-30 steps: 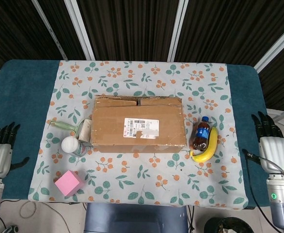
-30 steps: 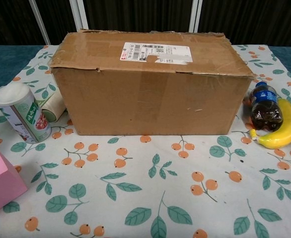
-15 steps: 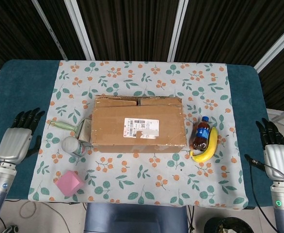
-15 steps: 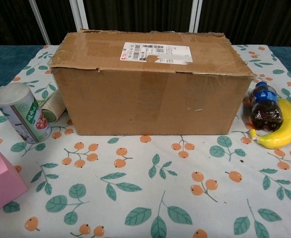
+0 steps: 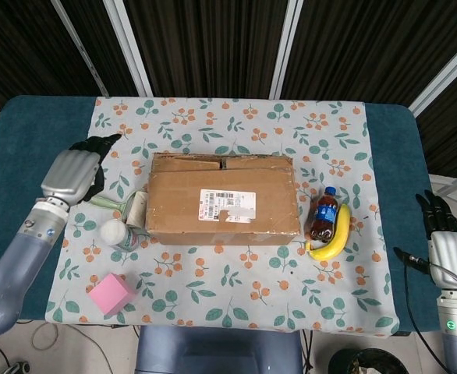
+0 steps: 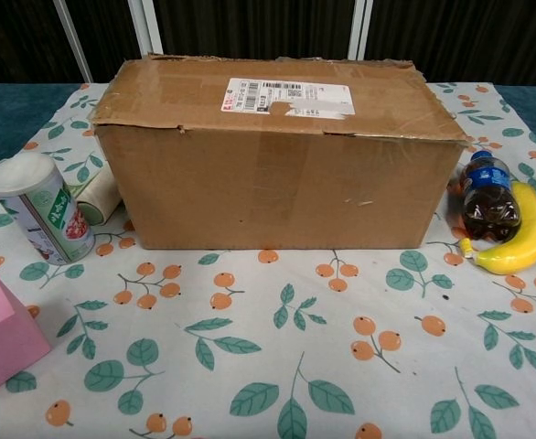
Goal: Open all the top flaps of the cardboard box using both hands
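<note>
Plainly, the cardboard box (image 5: 223, 204) sits mid-counter with its top flaps lying closed, none raised yet. The left hand (image 5: 74, 173) hangs empty beside the box's left end, apart from it, palm down and fingers loosely curled over the cloth. The right hand (image 5: 444, 240) waits well off at the counter's (image 5: 392, 140) right edge, fingers straight and slightly apart, holding nothing.

Clutter crowding both ends looks like the main hazard. A lint roller (image 5: 123, 206) lies against the box's left end with a white can (image 5: 117, 233) just in front of it, both under the left hand's likely path; a sweep in could topple the can. A cola bottle (image 5: 323, 213) and banana (image 5: 334, 234) sit close by the right end, and the bottle may tip if the right hand comes in low. A pink block (image 5: 110, 293) lies nearer the front, out of the way.
</note>
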Robot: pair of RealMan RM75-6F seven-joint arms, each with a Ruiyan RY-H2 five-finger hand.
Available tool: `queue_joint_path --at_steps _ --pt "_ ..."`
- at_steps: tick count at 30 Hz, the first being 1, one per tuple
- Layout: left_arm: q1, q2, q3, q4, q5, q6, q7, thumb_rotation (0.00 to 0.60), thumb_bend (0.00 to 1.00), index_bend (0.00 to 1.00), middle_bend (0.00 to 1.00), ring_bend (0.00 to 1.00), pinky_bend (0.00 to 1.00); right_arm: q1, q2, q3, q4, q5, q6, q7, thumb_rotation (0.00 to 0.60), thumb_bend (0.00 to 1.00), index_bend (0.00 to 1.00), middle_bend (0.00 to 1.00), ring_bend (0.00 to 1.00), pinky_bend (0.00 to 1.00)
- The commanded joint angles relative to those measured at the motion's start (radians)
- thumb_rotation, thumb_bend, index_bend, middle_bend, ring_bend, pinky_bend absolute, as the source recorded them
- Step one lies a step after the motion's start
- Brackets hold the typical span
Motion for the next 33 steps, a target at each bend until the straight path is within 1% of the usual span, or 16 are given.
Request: queue_joint_path --at_steps 1,4,9,14,17,26,33 --pt "-0.206 -0.025 0.01 0.107 -0.216 -0.12 0.098 0.6 0.96 0.09 0.2 0.15 0.26 -0.003 0.001 0.005 0.0 0.001 -0.005 0.004 0.6 0.22 0.0 0.0 0.0 0.21" --pt "-0.284 -0.062 0.041 0.15 -0.273 -0.127 0.132 0.6 0.97 0.13 0.26 0.2 0.3 -0.007 0.002 0.011 -0.001 0.001 -0.011 0.01 0.6 0.23 0.0 0.0 0.0 0.21" --pt "-0.356 -0.098 0.074 0.186 -0.335 -0.139 0.152 0.6 0.97 0.15 0.29 0.23 0.32 -0.011 0.002 0.016 -0.002 -0.002 -0.016 0.014 0.6 0.23 0.0 0.0 0.0 0.21" --pt "-0.436 -0.139 0.134 0.218 -0.402 -0.15 0.181 0.6 0.98 0.17 0.35 0.27 0.35 -0.016 0.003 0.026 -0.002 0.002 -0.025 0.021 0.6 0.23 0.0 0.0 0.0 0.21" --pt "-0.464 -0.159 0.159 0.232 -0.431 -0.148 0.179 0.6 0.98 0.18 0.36 0.28 0.36 -0.019 0.003 0.032 -0.003 0.002 -0.029 0.024 0.6 0.23 0.0 0.0 0.0 0.21" --pt "-0.501 -0.2 0.194 0.267 -0.459 -0.141 0.161 0.6 0.98 0.18 0.37 0.28 0.36 -0.025 0.004 0.041 -0.004 0.003 -0.035 0.033 0.6 0.23 0.0 0.0 0.0 0.21" --pt "-0.532 -0.229 0.217 0.284 -0.473 -0.16 0.131 0.6 0.98 0.19 0.38 0.28 0.36 -0.029 0.005 0.049 -0.006 0.002 -0.043 0.038 0.6 0.23 0.0 0.0 0.0 0.21"
